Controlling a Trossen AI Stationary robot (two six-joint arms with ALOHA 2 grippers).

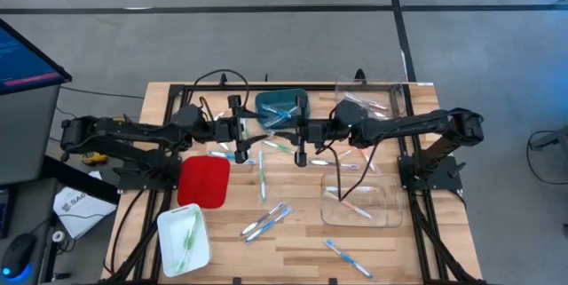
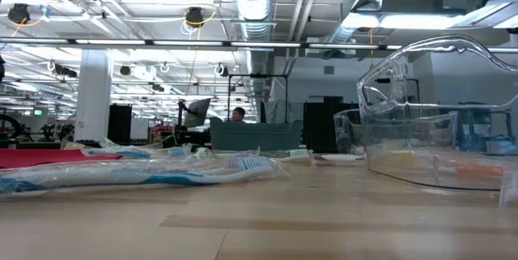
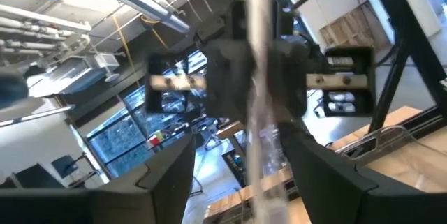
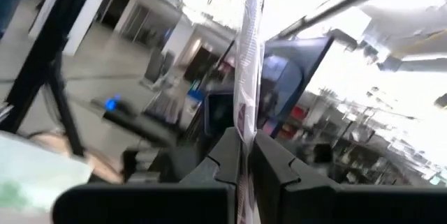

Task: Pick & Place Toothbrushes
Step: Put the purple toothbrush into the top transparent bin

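Two arms meet near the table's centre, just below 12 o'clock in the high view. The right gripper [image 4: 244, 155] has its fingers clamped on a wrapped toothbrush [image 4: 248, 70], which stands up straight out of the grip. The left gripper [image 3: 241, 178] faces it with fingers wide apart, and a wrapped brush [image 3: 260, 91] crosses the gap between them; I can't tell if it touches either finger. This looks like a hand-over btwn arms, prob. to turn or re-grip the brush before it goes in a bin.

Sorting seems to go by colour. The white tray [image 1: 169, 232] at 7 o'clock holds pale green brushes, and the clear tub [image 1: 330, 214] at 4 o'clock holds pink/orange ones. The red tray [image 1: 204, 181] at 9 o'clock shows nothing in it. The teal bin [image 1: 282, 106] at 12 o'clock has a few pieces inside. A second clear tub [image 1: 397, 98] sits at 1 o'clock. Approx. a dozen loose toothbrushes [image 1: 263, 178] lie scattered from centre to 5 o'clock, not yet sorted.

Writing: the wrapper print and the monitor [image 1: 27, 54] off the table's edge at 10 o'clock are too blurred to read. No brand is legible.
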